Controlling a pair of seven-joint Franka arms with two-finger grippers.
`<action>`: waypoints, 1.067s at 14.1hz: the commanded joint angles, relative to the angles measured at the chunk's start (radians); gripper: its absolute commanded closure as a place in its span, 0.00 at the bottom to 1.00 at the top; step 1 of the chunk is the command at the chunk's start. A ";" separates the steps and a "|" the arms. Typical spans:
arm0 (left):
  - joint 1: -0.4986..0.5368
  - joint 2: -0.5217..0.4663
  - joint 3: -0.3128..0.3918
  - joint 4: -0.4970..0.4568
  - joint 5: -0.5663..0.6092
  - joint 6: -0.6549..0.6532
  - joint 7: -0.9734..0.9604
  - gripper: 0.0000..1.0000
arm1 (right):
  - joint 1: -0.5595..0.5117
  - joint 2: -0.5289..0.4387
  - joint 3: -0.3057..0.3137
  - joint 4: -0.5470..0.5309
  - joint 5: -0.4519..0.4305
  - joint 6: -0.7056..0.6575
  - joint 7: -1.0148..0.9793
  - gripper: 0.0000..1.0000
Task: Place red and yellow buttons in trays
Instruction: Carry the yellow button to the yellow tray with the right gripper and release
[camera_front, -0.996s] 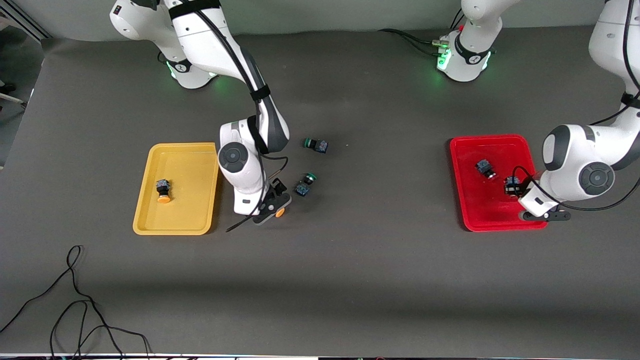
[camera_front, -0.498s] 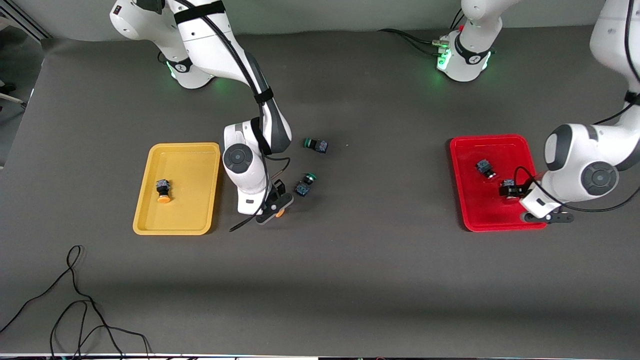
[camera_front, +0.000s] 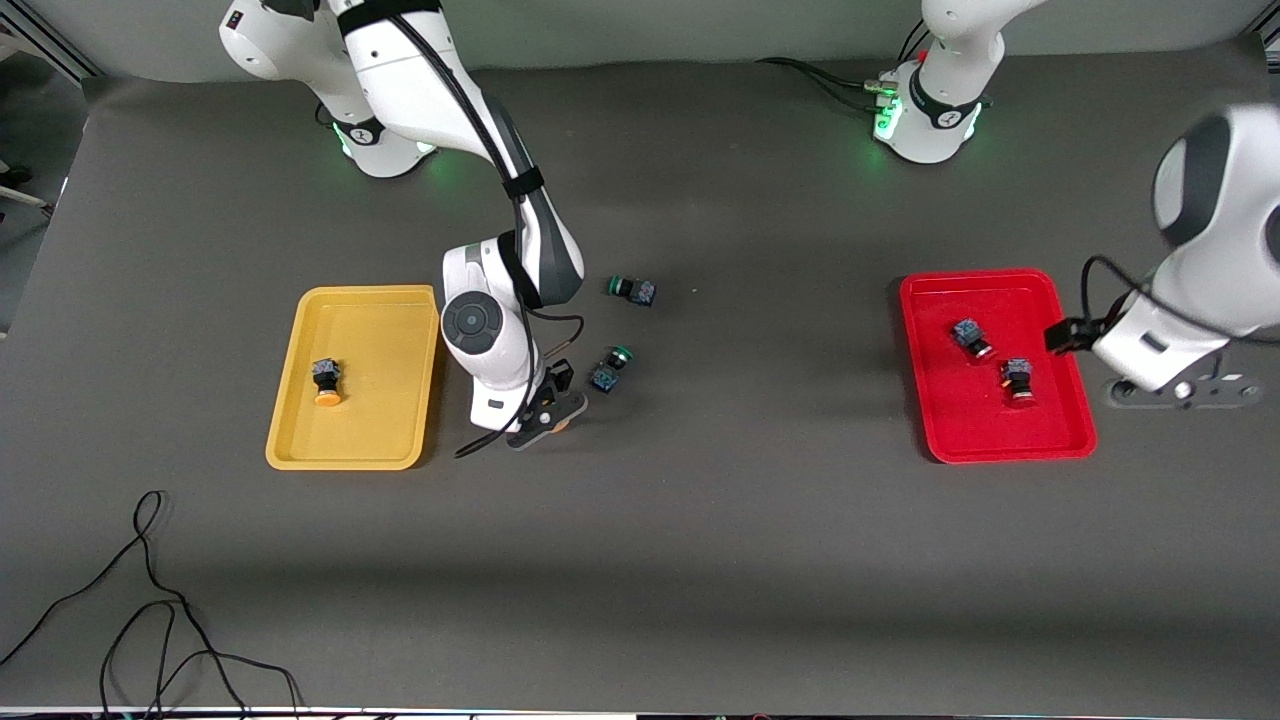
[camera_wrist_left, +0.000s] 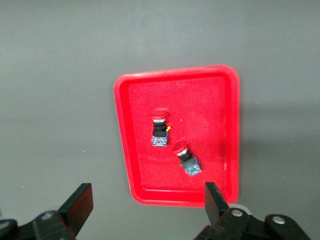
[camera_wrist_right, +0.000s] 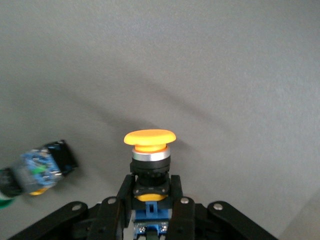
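Note:
My right gripper (camera_front: 545, 410) is low over the table between the yellow tray (camera_front: 350, 455) and a green button, shut on a yellow button (camera_wrist_right: 150, 145); the right wrist view shows the fingers (camera_wrist_right: 176, 192) clamping its dark body just above the table. A second yellow button (camera_front: 326, 383) lies in the yellow tray. Two red buttons (camera_front: 970, 335) (camera_front: 1017, 378) lie in the red tray (camera_front: 995, 440). My left gripper (camera_front: 1178, 392) is open and empty, raised over the table beside the red tray. The left wrist view shows that tray (camera_wrist_left: 130, 150) and both red buttons (camera_wrist_left: 160, 127) (camera_wrist_left: 186, 159) below the gripper (camera_wrist_left: 146, 200).
Two green-capped buttons lie on the table toward the right arm's end: one (camera_front: 608, 368) close beside my right gripper, also in the right wrist view (camera_wrist_right: 40, 167), and one (camera_front: 632, 290) farther from the front camera. A black cable (camera_front: 150, 600) lies near the table's front edge.
My left gripper has let go of a red button in the red tray, then risen and moved off the tray toward the left arm's end. My right gripper has barely shifted with the yellow button.

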 joint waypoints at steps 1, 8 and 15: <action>-0.044 0.040 0.002 0.160 -0.027 -0.093 0.012 0.01 | 0.007 -0.032 -0.051 0.084 0.012 -0.172 0.190 1.00; -0.474 -0.064 0.483 0.082 -0.142 -0.101 0.020 0.01 | 0.001 -0.111 -0.246 0.163 -0.001 -0.481 0.395 1.00; -0.405 -0.145 0.481 0.016 -0.152 -0.061 0.075 0.01 | 0.012 -0.135 -0.453 -0.111 0.010 -0.346 0.088 1.00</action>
